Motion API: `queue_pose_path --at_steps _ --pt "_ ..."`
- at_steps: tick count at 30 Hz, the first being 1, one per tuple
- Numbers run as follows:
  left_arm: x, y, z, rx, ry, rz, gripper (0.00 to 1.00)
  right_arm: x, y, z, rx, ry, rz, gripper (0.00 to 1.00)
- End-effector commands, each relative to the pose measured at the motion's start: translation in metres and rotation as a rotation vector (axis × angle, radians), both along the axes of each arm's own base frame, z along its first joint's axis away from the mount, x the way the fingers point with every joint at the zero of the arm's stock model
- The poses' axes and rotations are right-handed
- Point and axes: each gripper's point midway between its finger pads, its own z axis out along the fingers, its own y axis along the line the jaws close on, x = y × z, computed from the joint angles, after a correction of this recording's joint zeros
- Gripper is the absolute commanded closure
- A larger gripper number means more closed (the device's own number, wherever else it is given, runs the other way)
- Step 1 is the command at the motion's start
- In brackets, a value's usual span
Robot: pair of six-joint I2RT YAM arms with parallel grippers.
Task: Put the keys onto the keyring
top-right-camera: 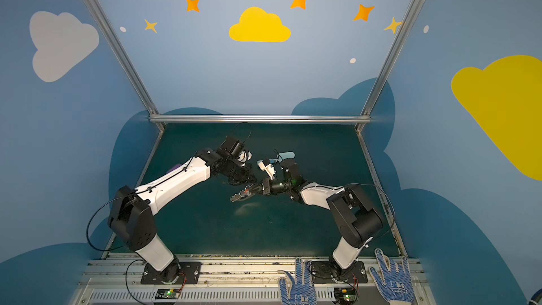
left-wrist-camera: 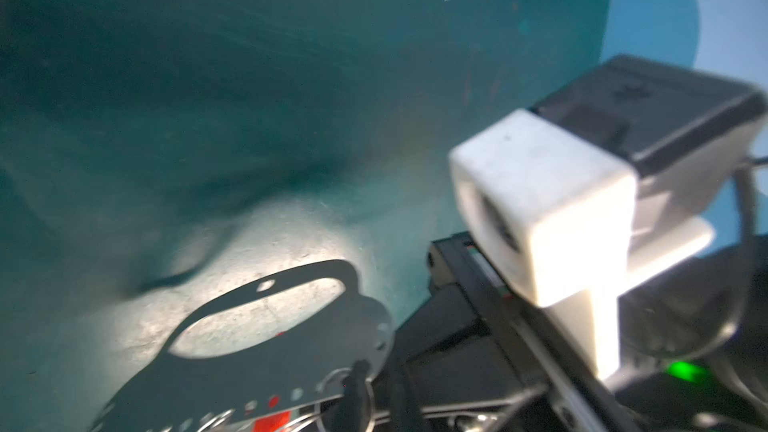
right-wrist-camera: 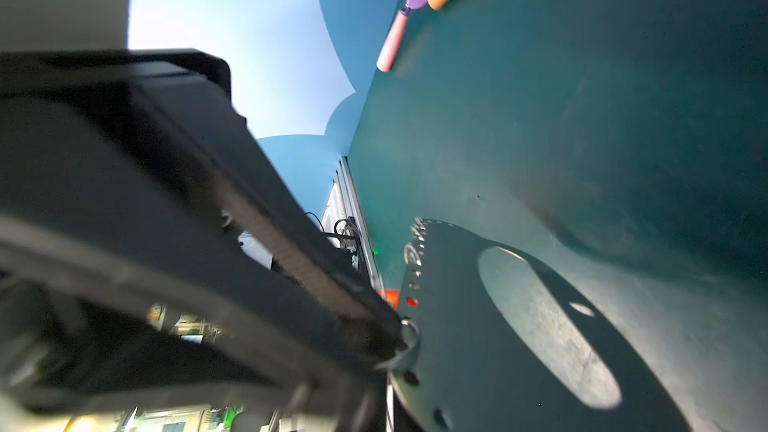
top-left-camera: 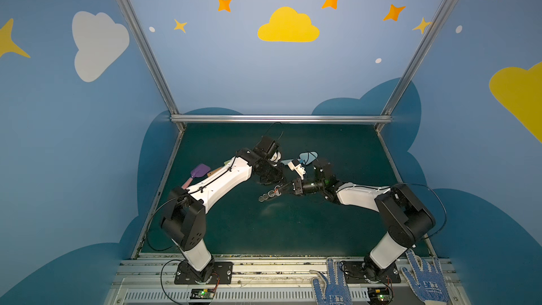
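Keyring (top-left-camera: 267, 197) held aloft, long axis running left from right gripper (top-left-camera: 279, 192), pinching its ringed edge; red tag (left-wrist-camera: 271, 420) at hole row. Left gripper (top-left-camera: 268, 180): spread or pressed together, not discernible.

Before me, a dark green mat (top-left-camera: 322, 230): purple shovel (top-left-camera: 200, 170) far left, pale blue shovel (top-left-camera: 309, 156) far middle. Two blue-dotted gloves (top-left-camera: 331, 287) lie on the near rail, right.

Two white-shelled arms (top-left-camera: 234, 178), black joints (top-left-camera: 183, 221), thin black cables (top-left-camera: 215, 177), bolted base plates (top-left-camera: 223, 271)
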Motion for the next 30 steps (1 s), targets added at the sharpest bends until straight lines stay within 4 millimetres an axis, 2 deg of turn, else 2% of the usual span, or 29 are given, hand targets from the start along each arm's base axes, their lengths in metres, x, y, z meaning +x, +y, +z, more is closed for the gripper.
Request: queue_pose_path --at_steps 1,8,11,14,20,22,25,28,30 --pt "-0.012 -0.035 0.045 -0.158 -0.07 -0.121 0.7 -0.006 0.012 0.034 0.141 -0.13 0.062 1.0" --pt "-0.012 -0.025 0.073 -0.163 -0.146 -0.107 0.52 -0.002 0.009 0.051 0.228 -0.173 0.046 1.0" --pt "-0.011 -0.016 0.084 -0.169 -0.175 -0.078 0.52 -0.002 0.009 0.057 0.252 -0.183 0.05 1.0" --pt "-0.007 0.002 0.094 -0.176 -0.206 -0.023 0.51 -0.002 0.008 0.061 0.269 -0.181 0.049 1.0" --pt "-0.005 0.051 0.11 -0.206 -0.307 0.163 0.49 0.002 0.006 0.066 0.292 -0.176 0.036 1.0" --pt "-0.007 0.065 0.111 -0.215 -0.34 0.211 0.46 0.003 0.006 0.068 0.3 -0.175 0.035 1.0" --pt "-0.013 0.081 0.101 -0.207 -0.342 0.248 0.52 0.005 0.006 0.071 0.31 -0.169 0.035 1.0" --pt "-0.018 0.082 0.084 -0.234 -0.3 0.246 0.64 0.006 0.007 0.072 0.315 -0.163 0.036 1.0" --pt "-0.018 0.078 0.078 -0.268 -0.283 0.236 0.66 0.006 0.008 0.074 0.323 -0.163 0.038 1.0"
